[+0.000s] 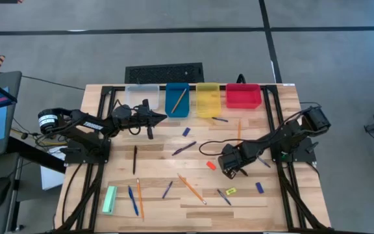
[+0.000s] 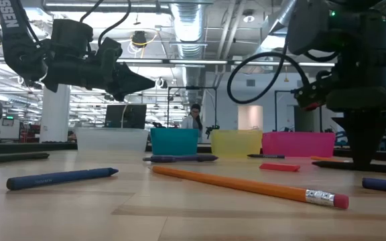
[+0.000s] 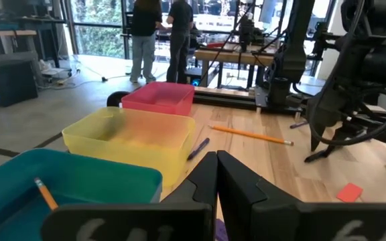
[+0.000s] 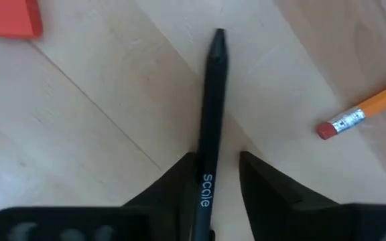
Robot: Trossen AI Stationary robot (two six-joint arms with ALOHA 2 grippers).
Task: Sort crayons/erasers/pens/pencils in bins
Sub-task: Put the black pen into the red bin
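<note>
Four plastic bins line the far edge of the wooden counter: clear bin, blue bin holding one orange pencil, yellow bin, red bin. Left gripper hovers before the blue bin, fingers shut, empty. Right gripper, fingers part-open, straddles a black pen lying on the counter.

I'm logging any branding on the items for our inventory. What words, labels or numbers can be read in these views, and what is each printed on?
"scale": white lettering on the black pen lying between the right gripper fingers.
"...SSEN": white letters on the left arm's dark strap in the low view; the start is cut off.
Faint marks on the left gripper housing: too blurred to read.
Crayon label: too small to read.
</note>
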